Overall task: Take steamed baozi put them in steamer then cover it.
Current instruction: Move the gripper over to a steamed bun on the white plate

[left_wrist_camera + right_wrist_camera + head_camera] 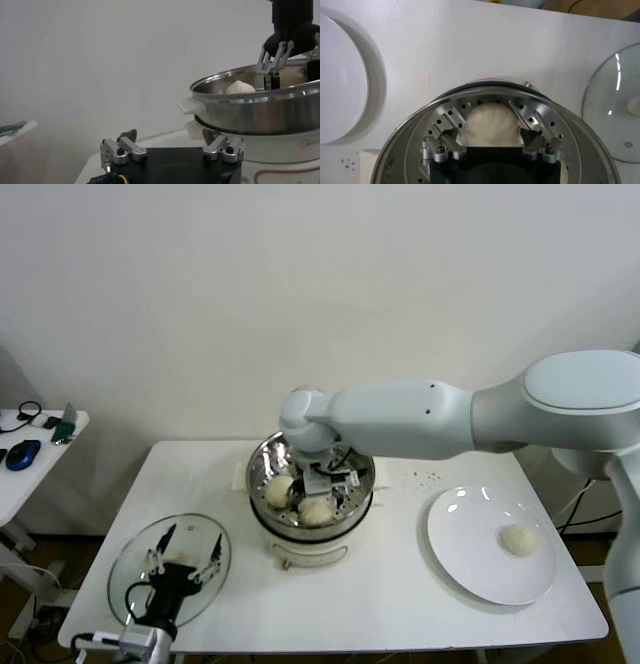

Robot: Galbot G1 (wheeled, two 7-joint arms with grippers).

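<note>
1. The cover (pixel 168 569), clear glass, is seen at the table's (pixel 400 614) front left corner, under the wide-open, empty left gripper (pixel 182 563).
2. The right gripper (pixel 327 481) is held open inside the steamer (pixel 310 504), around a baozi (pixel 490 123), not squeezing.
3. One baozi (pixel 518 539) is left on the plate (pixel 470 569).
4. Buns look soft and light, so the sides should be pinched gently.

My steamer (pixel 262 469): shiny perforated steel. Baozi (pixel 489 125): matt, smooth dough. Cover (pixel 135 569): clear glass, lower left. Plate (pixel 470 549): glossy white. Table (pixel 380 604): matt white.
</note>
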